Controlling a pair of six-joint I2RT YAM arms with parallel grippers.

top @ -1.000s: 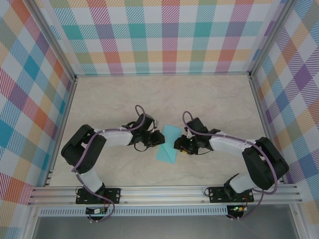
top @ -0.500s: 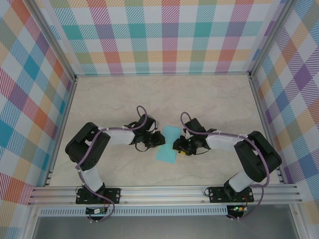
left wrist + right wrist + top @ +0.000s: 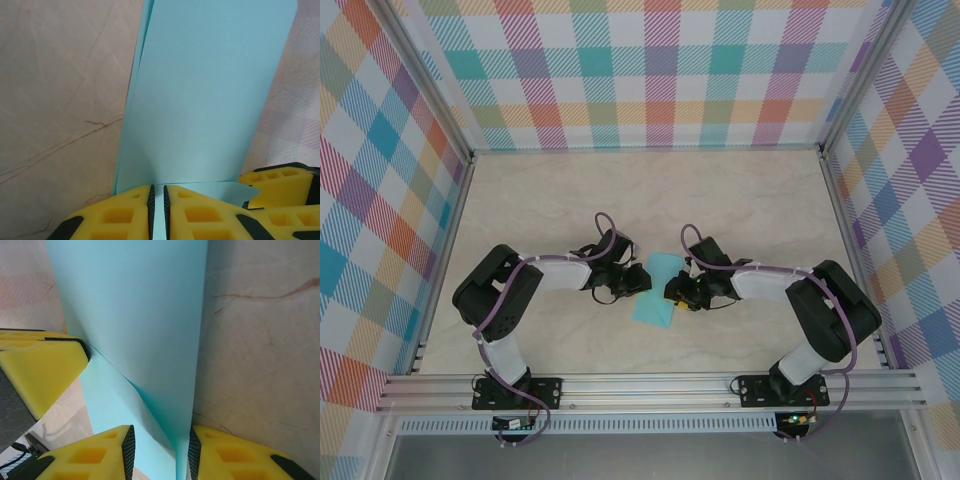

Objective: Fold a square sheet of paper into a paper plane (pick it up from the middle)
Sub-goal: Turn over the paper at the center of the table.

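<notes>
**Right arm closes in on the teal sheet**

Since a second ago the right arm has drawn its elbow inward. The right end effector has slid a touch leftward against the sheet of paper, which looks narrower from above than it did. The left arm has also shifted its bulk a little to the right, while the left end effector has barely moved.

The sheet of paper sits on the counter midway between the two arms, and the end effectors meet it from either side. It is not flat. In the left wrist view the paper stands up beyond the fingers as a folded sheet, with two layers showing along its left edge.

The left end effector is down on the paper, its yellow fingers slightly apart with the sheet showing between them (a yellow finger of the other arm shows at the lower right).

In the right wrist view the right end effector has its fingers a little apart. The curved bend of the paper runs down into the gap. I cannot tell whether they are pinching it. A finger of the left end effector rests against the sheet at the left edge.
</notes>
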